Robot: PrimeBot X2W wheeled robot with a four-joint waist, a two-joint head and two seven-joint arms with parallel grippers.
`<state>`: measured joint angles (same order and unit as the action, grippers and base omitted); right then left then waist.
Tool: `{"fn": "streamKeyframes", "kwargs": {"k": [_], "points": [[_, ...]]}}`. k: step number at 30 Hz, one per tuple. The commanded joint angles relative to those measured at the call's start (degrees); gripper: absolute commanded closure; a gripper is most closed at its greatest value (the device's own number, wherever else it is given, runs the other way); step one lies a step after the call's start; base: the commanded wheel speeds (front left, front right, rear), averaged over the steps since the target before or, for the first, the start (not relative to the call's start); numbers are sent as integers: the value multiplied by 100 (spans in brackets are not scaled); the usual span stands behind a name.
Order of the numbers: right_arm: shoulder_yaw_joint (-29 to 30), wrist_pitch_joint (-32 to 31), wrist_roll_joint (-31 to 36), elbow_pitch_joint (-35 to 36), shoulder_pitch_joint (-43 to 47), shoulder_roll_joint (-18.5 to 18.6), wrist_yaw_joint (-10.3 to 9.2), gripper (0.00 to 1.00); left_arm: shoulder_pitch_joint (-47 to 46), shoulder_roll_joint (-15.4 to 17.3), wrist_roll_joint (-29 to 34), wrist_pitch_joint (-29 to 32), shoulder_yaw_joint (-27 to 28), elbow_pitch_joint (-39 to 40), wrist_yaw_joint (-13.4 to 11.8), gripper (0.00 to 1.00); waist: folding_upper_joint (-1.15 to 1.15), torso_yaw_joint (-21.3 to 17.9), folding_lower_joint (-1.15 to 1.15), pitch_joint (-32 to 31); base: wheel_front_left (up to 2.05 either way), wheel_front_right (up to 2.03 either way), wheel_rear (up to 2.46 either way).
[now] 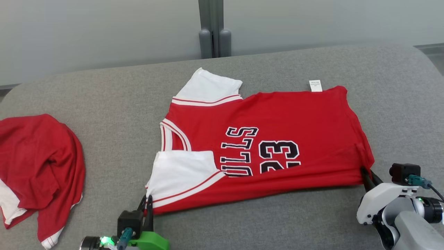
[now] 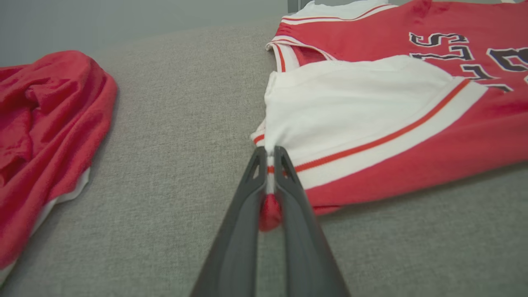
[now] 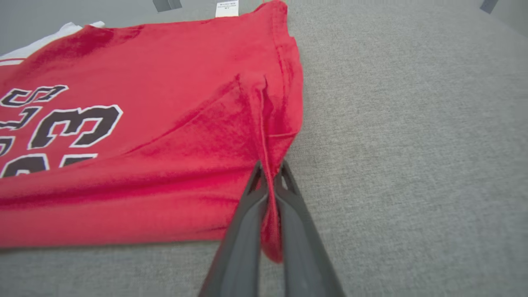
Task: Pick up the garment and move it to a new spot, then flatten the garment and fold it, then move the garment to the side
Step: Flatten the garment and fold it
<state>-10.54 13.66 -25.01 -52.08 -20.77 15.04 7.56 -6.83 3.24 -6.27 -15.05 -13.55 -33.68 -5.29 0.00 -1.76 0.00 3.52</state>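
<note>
red basketball jersey [image 1: 277,139] with white sleeves lies spread nearly flat in the middle of a grey fabric-covered counter [image 1: 104,100], seen from the robot's head. its neck opening points to the robot's left and its hem to the right. black letters edged in white and the number 23 run sideways across the chest, and a fold of the cloth covers the lowest part of the print. the near white sleeve [image 1: 180,173] lies over the red body. the far white sleeve [image 1: 208,86] sticks out toward the back of the counter. a small white label [image 1: 315,85] pokes out at the far edge near the hem.

the left tool [image 1: 147,199] is closed tight on the jersey's near corner by the white sleeve. in the left wrist view, white and red cloth is squeezed between its two dark fingers [image 2: 295,198]. the right tool [image 1: 366,172] is closed on the near hem corner, with a ridge of red cloth pinched between its fingers in the right wrist view.

a second red garment [image 1: 38,166] with white trim lies crumpled at the left end of the counter, well apart from the jersey. behind the counter is a pale wall with a grey post [image 1: 215,31].
</note>
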Motion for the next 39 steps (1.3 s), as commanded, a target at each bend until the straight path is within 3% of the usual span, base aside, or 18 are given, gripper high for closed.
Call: {"fn": "streamKeyframes", "kwargs": {"k": [1, 9, 15, 16, 17, 18, 20, 21, 30, 34, 39], "points": [[-25, -59, -53, 35, 99, 137, -13, 100, 141, 65, -34, -16, 49, -24, -18, 100, 0, -20, 0, -205, 0, 0, 0], [-135, -889, -688, 496, 533, 446, -17, 100, 700, 41, -146, -9, -53, 204, 49, 100, 0, 4, 0, -465, 0, 0, 0], [11, -1180, -1083, 886, 993, 448, -16, 100, 883, 7, -215, -9, -193, 342, 69, 100, 0, 48, 0, -515, 0, 0, 0], [37, -1128, -1093, 953, 1037, 433, -14, 58, 888, 3, -231, -9, -229, 359, 92, 100, 0, 51, 0, -517, 0, 0, 0], [109, -1078, -1150, 1026, 1094, 393, -13, 0, 884, -4, -256, -9, -276, 390, 134, 100, 0, 51, 0, -517, 0, 0, 0], [175, -1021, -1171, 1077, 1130, 363, -13, 0, 878, -7, -273, -9, -308, 398, 173, 95, 0, 51, 0, -515, 0, 0, 0], [292, -916, -1165, 1218, 1181, 308, -11, 0, 820, -12, -288, -9, -379, 430, 212, 27, 0, 51, 0, -509, 0, 0, 0], [405, -833, -1159, 1282, 1199, 280, -10, 0, 763, -15, -298, -10, -369, 485, 163, 0, 0, 45, 0, -504, 0, 0, 0], [994, -290, -927, 2424, 1142, -5, -6, 0, 462, 32, -116, -10, 212, 1718, -254, 0, 0, -96, 0, -322, 0, 0, 0], [1119, -295, -690, 3022, 973, -53, -7, 0, 209, 35, -56, -9, 415, 2302, -138, 0, 0, -206, 0, -49, 0, 0, 0], [1095, -509, -413, 3544, 579, -130, -7, 0, -531, 132, 20, -9, 355, 2193, 279, 0, 0, -414, 0, 420, 0, 0, 0]]}}
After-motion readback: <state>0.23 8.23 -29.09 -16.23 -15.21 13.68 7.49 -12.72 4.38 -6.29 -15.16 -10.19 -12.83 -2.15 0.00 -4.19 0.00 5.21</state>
